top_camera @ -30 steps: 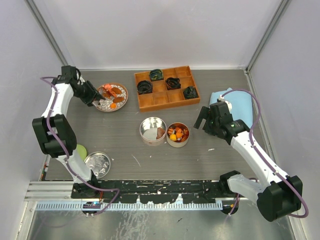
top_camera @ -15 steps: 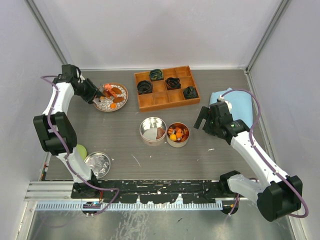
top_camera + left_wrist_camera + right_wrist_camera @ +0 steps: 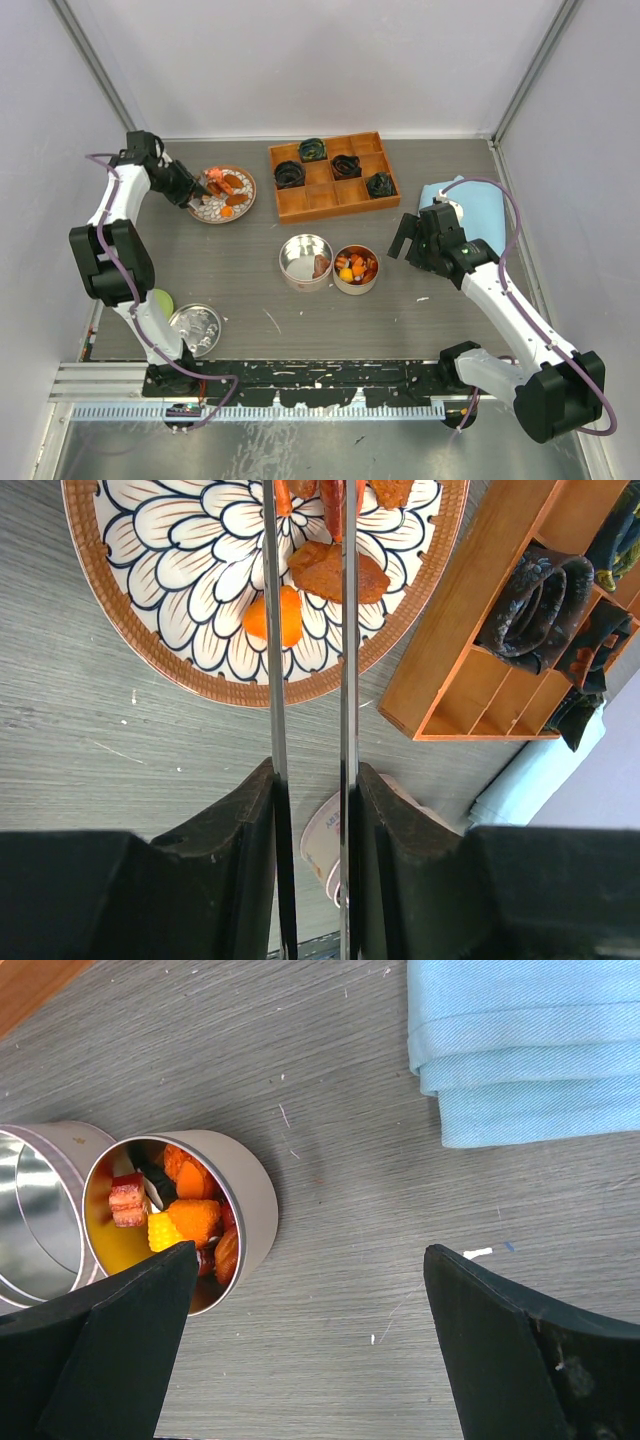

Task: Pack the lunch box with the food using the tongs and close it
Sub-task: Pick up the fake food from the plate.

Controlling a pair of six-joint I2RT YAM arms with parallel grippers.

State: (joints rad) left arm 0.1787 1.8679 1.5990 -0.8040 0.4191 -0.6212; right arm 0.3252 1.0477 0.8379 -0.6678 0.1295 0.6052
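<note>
My left gripper (image 3: 183, 186) (image 3: 310, 780) is shut on the tongs (image 3: 272, 650), whose two thin silver arms reach out over the flowered plate (image 3: 170, 570) (image 3: 205, 214). A red strip of food (image 3: 330, 505) sits between the arms at the frame's top edge; the tongs' tips are out of view. An orange chunk (image 3: 292, 620) and a brown slice (image 3: 320, 570) lie on the plate. The lunch box is two round tins: one (image 3: 356, 287) (image 3: 250, 1195) holds orange, red and yellow food, the other (image 3: 292, 262) (image 3: 40, 1210) holds one brown piece. My right gripper (image 3: 413, 240) (image 3: 310, 1255) hangs open beside the filled tin.
A wooden divided tray (image 3: 322, 196) (image 3: 450, 650) with dark coiled lumps stands at the back. A folded blue cloth (image 3: 470, 210) (image 3: 520, 1050) lies at the right. A silver lid (image 3: 195, 326) and a green round thing (image 3: 162, 300) sit near the left arm's base.
The left gripper has squeezed the tongs a little narrower over the plate and edged slightly toward the back. The right arm has not moved.
</note>
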